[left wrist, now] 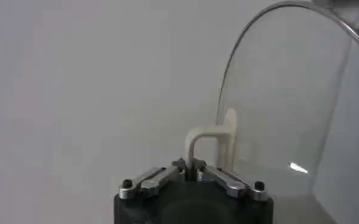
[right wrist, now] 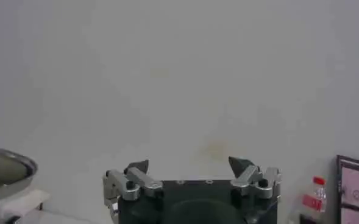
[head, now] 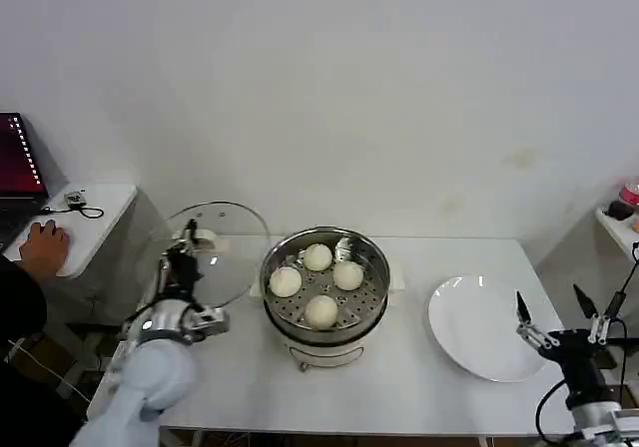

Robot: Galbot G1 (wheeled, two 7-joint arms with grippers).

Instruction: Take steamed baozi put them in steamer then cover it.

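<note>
- Four steamed baozi [head: 320,282] sit inside the steamer [head: 371,307] at the table's [head: 409,392] middle, its top uncovered
- The cover [head: 235,242] hangs tilted in the air just left of the steamer's rim — the left gripper [head: 191,237] is clenched on its pale handle [left wrist: 213,137]
- A white plate [head: 479,332] lies bare to the right, near the table edge
- The right gripper [head: 559,317] waits beyond that edge, fingers spread and holding nothing

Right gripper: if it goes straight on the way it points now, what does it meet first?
Probably nothing near. The right gripper, open beside the white plate, points at the bare wall; depth is unclear.
</note>
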